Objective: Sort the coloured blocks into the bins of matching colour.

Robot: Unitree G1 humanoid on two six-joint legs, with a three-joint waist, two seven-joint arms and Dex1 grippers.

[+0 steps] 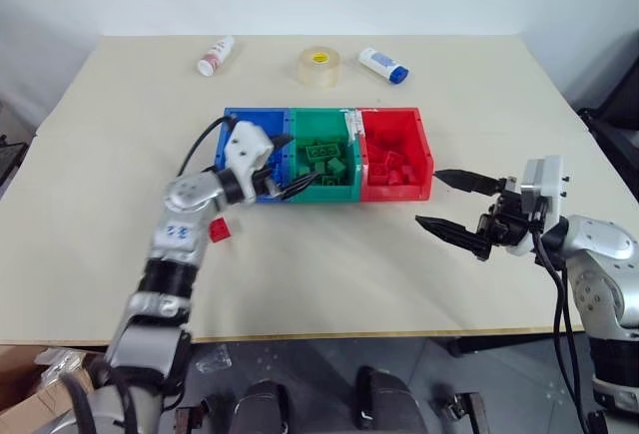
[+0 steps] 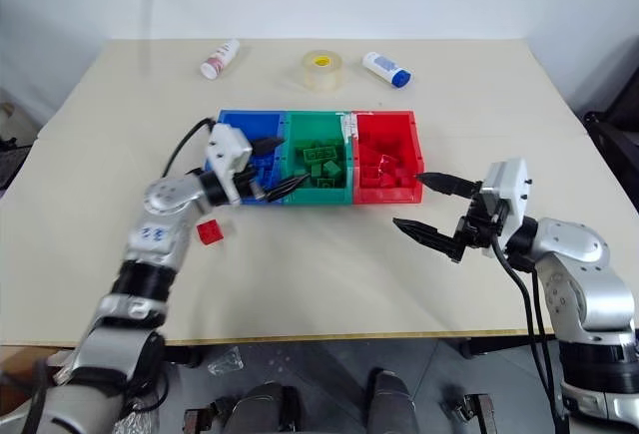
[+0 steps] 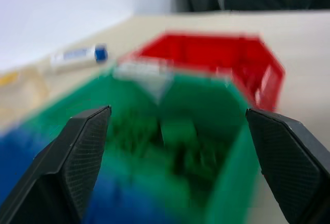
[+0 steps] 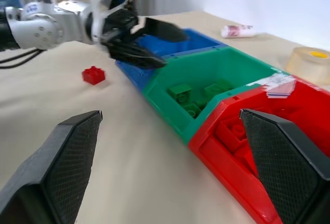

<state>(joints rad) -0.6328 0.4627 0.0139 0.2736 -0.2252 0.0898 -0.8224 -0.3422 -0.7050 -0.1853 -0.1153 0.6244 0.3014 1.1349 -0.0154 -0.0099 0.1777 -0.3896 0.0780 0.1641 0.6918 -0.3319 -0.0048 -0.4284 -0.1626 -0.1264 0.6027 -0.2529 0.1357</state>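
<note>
The bins (image 1: 326,167) are glossy moulded plastic; the black fingers (image 4: 67,162) carry a fine cross-hatched matt texture; beneath them the table (image 1: 329,264) is smooth, matt beige.

The bins (image 1: 327,153) sit mid-table, with bare tabletop (image 1: 329,264) in front of them apart from one red block (image 1: 220,229) off their blue end. The left gripper (image 1: 283,167) (jaws spread) blocks the blue-green junction. Behind the bins lie two bottles (image 1: 215,56) (image 1: 383,64) and a tape roll (image 1: 319,65).

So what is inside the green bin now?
The green bin holds several green blocks. Its near left corner is covered by the left gripper's fingers, so anything there cannot be seen.
</note>
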